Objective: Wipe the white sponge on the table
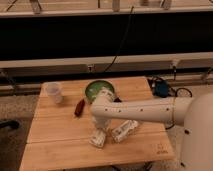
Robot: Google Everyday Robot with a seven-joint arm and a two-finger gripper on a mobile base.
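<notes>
Gripper (101, 129) is hanging at the end of the white arm (145, 110), which is reaching in from the right side of the view and crossing over the table (55, 147). Gripper is pointing down onto the table's front-centre area. Jaw state: cannot tell, as the wrist is covering the fingers.

White sponge (98, 138) is lying flat on the table directly under the gripper, at its front edge, approx. touching it; only the sponge's near part is showing below the wrist. Whether it is being grasped or merely pressed: cannot tell.

Other items on the table:
- White bottle (124, 130) w/ label is lying on its side just right of the sponge, tilted diagonally, close beside the gripper.
- Green bowl (96, 90) is sitting behind the arm, near the far edge, partly hidden by the arm's elbow.
- Clear plastic cup (54, 92) is standing upright at the far-left corner, well apart from the gripper.
- Small red-brown item (79, 108) is lying between cup and gripper, left of the arm; type unclear.
</notes>
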